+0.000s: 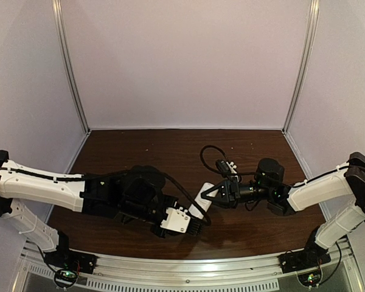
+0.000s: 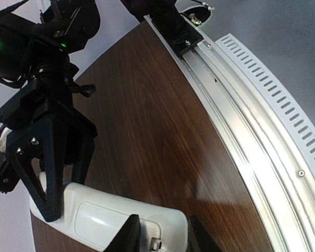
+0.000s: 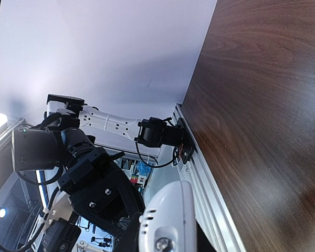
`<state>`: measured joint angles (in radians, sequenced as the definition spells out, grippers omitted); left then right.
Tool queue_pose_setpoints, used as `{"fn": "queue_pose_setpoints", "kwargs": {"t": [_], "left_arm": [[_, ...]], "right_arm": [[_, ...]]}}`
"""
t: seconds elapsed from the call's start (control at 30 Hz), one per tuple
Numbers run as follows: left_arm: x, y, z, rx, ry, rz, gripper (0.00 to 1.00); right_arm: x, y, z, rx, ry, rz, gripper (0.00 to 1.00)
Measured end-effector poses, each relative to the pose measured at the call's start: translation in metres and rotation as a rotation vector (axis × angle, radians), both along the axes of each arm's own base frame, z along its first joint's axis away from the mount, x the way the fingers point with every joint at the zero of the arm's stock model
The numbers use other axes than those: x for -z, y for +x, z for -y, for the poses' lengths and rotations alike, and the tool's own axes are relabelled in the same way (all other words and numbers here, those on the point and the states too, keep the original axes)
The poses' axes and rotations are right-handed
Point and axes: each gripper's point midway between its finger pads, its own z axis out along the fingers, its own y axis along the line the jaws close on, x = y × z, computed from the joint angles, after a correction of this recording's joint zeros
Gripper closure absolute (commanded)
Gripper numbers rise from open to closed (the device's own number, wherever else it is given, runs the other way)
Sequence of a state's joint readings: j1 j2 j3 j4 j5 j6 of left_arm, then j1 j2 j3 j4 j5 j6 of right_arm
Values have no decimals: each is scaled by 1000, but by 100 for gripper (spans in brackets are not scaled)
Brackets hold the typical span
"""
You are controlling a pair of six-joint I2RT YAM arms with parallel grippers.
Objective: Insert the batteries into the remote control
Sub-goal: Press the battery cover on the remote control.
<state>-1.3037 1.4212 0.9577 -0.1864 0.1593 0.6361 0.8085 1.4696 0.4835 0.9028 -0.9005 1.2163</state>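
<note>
Remote control (image 2: 126,215) hangs over the wooden table (image 2: 163,131), right gripper (image 2: 63,197) clamped on one end, left gripper (image 2: 163,239) straddling the other with grip unclear, so a loose left hold risks it pivoting or dropping; batteries out of view.

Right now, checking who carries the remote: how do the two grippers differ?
The right gripper is clamped on one end of the remote; the left gripper straddles the other end, grip unclear. The right gripper is farther from the arm bases, the left gripper nearer. Both are black, two-fingered.
</note>
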Motion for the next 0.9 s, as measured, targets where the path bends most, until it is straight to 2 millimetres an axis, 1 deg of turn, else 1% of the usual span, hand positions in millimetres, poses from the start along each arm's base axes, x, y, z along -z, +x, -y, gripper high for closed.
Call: {"fn": "queue_pose_setpoints", "kwargs": {"t": [0.2,0.53,0.9], "left_arm": [[-1,-1,-2,1,-5,-2,72],[-1,-3,-11,6,-8,7,79],[0,-4,-11,21,-8,19,85]], "right_arm": [[-1,0,0,-1,4,3,100],[-1,-2,-1,-5,4,3,100],[-3,-2,-1,-10,10,-9,100]]}}
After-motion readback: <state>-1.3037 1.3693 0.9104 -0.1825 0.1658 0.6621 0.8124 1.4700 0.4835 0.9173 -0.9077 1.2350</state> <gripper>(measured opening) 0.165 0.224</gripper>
